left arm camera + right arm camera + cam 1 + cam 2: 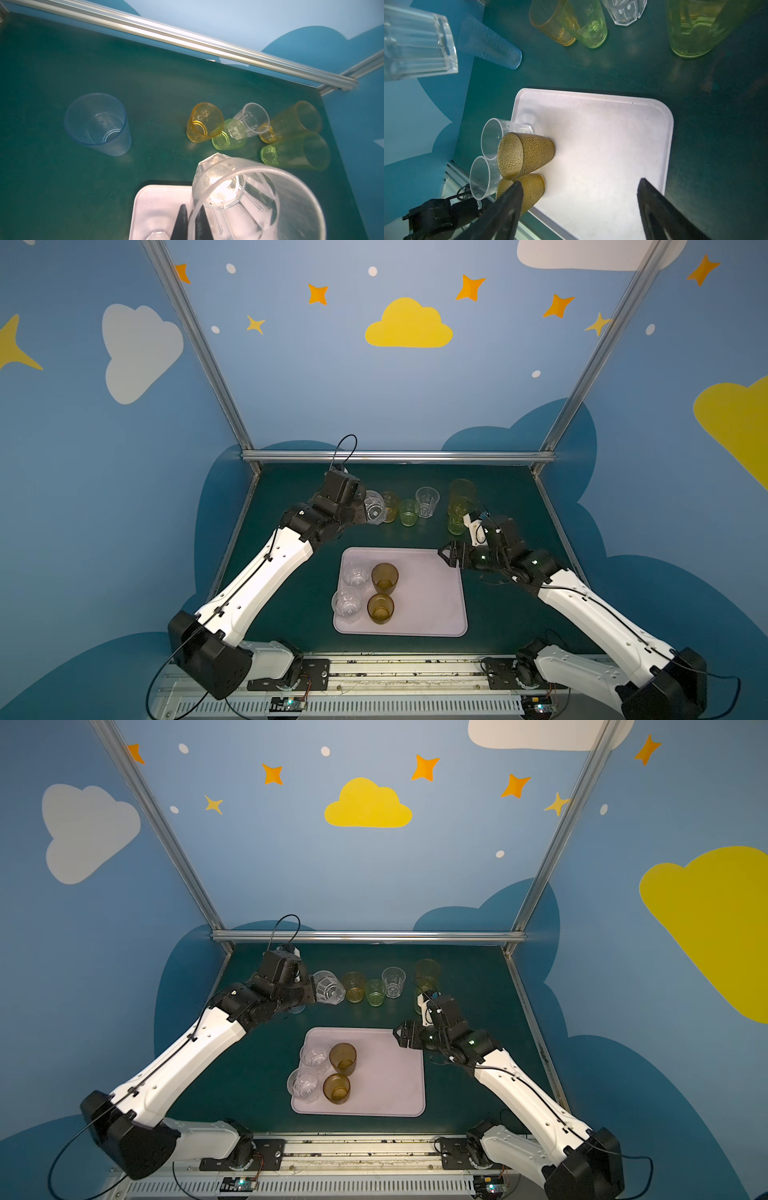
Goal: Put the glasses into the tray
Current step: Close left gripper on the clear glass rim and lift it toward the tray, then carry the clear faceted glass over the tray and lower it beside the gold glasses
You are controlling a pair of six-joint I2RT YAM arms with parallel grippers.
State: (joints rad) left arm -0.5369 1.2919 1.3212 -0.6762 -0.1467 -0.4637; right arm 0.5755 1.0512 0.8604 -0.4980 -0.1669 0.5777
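Four glasses (384,577) in the tray (432,605); left jaws grasp a clear fifth (374,508), right jaws released; six more (427,502) on the desk (498,605)

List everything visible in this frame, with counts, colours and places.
tray: one, pale lilac, table centre
clear glasses: two, clear, tray's left side
brown glasses: two, amber-brown, tray, beside the clear pair
held glass: one, clear faceted, tilted, gripped at far row's left end
short glasses: three, orange, green, clear, table's far row
tall glasses: two, orange and yellow-green, table's far right
blue glass: one, pale blue, table's far left
table: one, dark green, under everything
left gripper: one, black, shut on held glass
right gripper: one, black, open, at tray's far right corner
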